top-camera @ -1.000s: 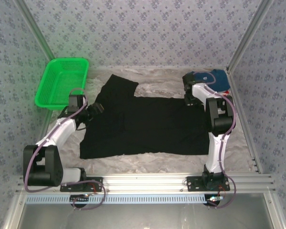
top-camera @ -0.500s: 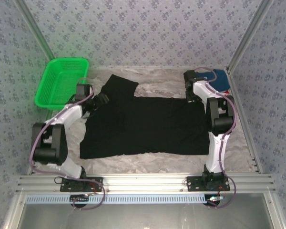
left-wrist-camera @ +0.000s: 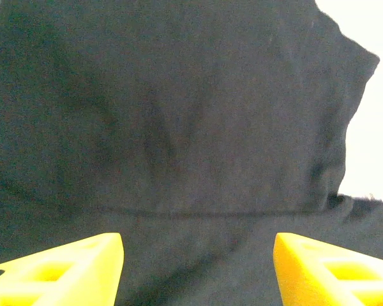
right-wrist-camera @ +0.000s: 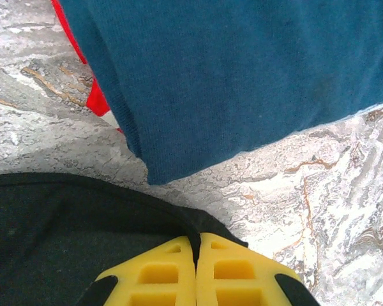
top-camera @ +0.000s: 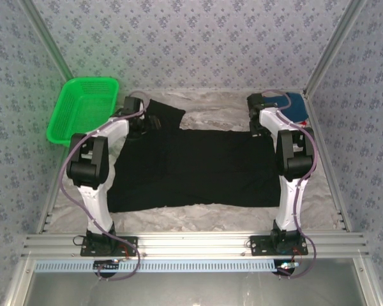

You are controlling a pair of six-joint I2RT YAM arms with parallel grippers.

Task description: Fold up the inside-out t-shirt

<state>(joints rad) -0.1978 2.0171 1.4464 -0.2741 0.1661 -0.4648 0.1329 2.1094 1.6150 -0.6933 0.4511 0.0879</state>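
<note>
The inside-out t-shirt (top-camera: 191, 167) lies spread flat on the table, plain black, one short sleeve (top-camera: 163, 113) pointing to the far left. My left gripper (top-camera: 154, 123) hovers over that sleeve. In the left wrist view it (left-wrist-camera: 198, 271) is open, its yellow fingers (left-wrist-camera: 64, 268) wide apart above the black cloth (left-wrist-camera: 179, 127), with nothing between them. My right gripper (top-camera: 255, 132) sits at the shirt's far right corner. The right wrist view has it (right-wrist-camera: 196, 252) shut, a fold of the black hem (right-wrist-camera: 147, 204) pinched between the fingers.
A folded blue shirt (top-camera: 293, 105) with red trim (right-wrist-camera: 96, 102) lies just beyond the right gripper, in the far right corner. A green basket (top-camera: 83, 108) stands at the far left. Patterned walls and metal posts close in the table; its wrinkled white cover (top-camera: 210, 213) shows around the shirt.
My left arm has swung from the shirt's left edge up and right to the far sleeve, still open. My right gripper has closed on the shirt's far right corner.
</note>
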